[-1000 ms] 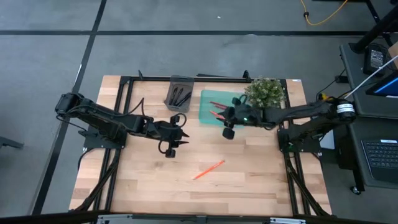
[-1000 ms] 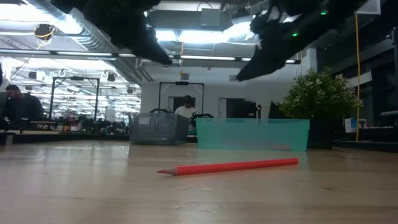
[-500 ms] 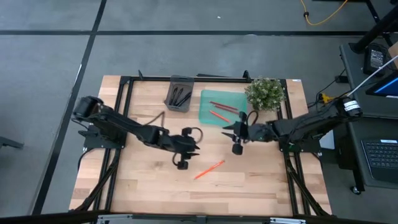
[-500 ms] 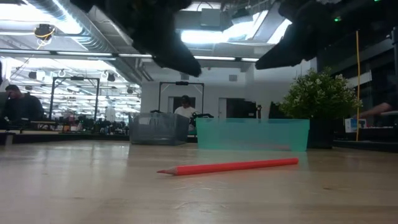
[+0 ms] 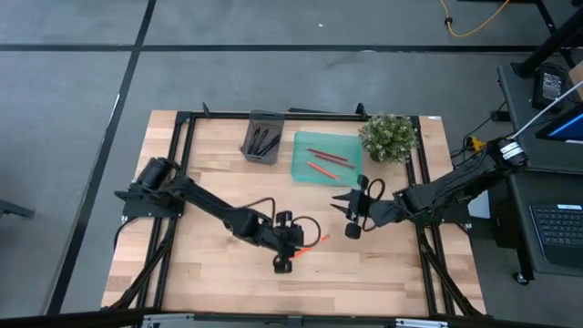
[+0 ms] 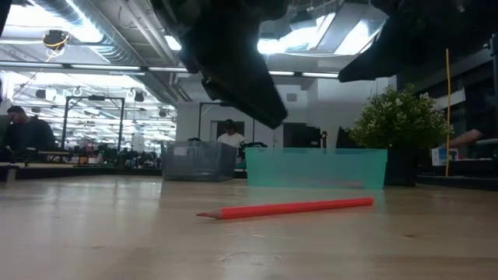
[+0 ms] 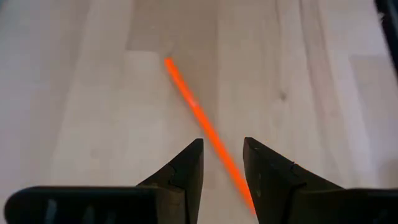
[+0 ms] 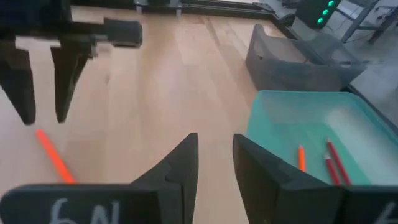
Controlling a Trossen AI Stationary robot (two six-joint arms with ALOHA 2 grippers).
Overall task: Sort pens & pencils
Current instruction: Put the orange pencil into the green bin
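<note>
One orange pencil [image 5: 315, 240] lies flat on the bare wood in the table's near middle; the low view shows it whole [image 6: 288, 208]. My left gripper [image 5: 297, 241] hangs open just above it, a finger on either side of the shaft [image 7: 205, 127] in the left wrist view, clear of it in the low view [image 6: 264, 113]. My right gripper [image 5: 341, 204] is open and empty, hovering right of the pencil and near of the teal tray [image 5: 325, 157], which holds three pencils [image 8: 314, 158]. Black pens [image 5: 264, 141] lie in the grey tray [image 5: 262, 137].
A potted plant [image 5: 390, 135] stands at the far right, beside the teal tray. Both trays sit along the far edge. Bare wood spreads around the loose pencil toward the near edge. People and desks show in the room beyond the table.
My left gripper has swung from the table's left middle toward the near edge and the right, coming down over the loose pencil. My right gripper has drawn back from above the teal tray toward the near edge. The pencil on the wood has not moved.
</note>
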